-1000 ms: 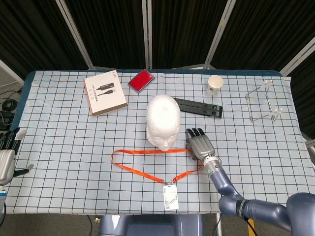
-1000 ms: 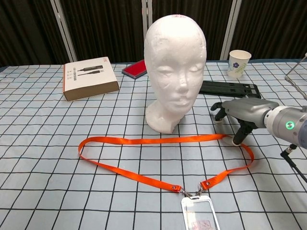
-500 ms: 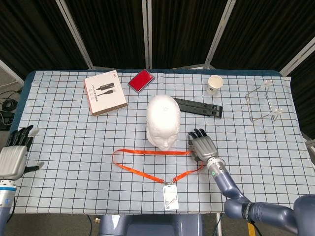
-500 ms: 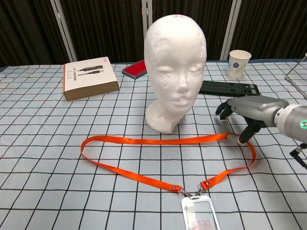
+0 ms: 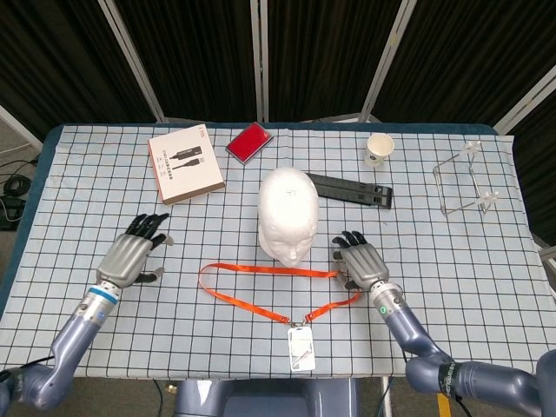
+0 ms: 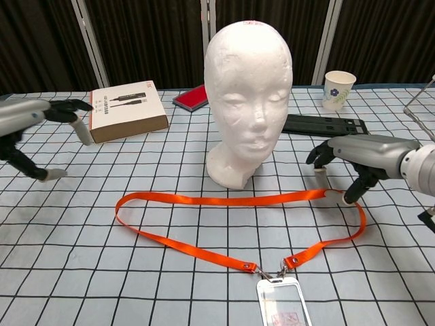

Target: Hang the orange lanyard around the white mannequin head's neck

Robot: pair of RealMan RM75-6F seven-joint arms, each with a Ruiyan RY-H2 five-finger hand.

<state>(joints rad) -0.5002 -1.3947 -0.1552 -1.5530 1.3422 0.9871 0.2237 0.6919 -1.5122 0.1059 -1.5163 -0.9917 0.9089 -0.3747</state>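
The checked table (image 5: 486, 252) carries everything, and the white mannequin head (image 6: 248, 102) stands upright just ahead of and inboard of the right hand (image 5: 362, 264), its face turned toward the robot. The orange lanyard (image 6: 224, 199) is laid flat in a long loop in front of the neck, not yet raised; its right bend lies directly beneath the right hand's fingertips (image 6: 351, 198), its left bend lies well inboard of the left hand (image 5: 132, 254), and the badge holder (image 5: 301, 347) trails toward the near table edge between the two hands.

The right hand is held palm down with its fingers curled toward the strap; contact at the bend is likely, but a closed pinch cannot be confirmed from either view. The left hand is seen hovering above the cloth with fingers spread and nothing held.

The step in hand is judged to be the gripping of both ends of the loop. The right bend should be pinched firmly between thumb and finger before any lift, since a flat strap on cloth slips easily. The left bend should be approached from outboard and taken likewise. The loop should then be spread wide, raised above the crown, and lowered evenly, so that the light foam head is not tipped. The brown box (image 5: 185, 162) behind the left hand should be avoided.
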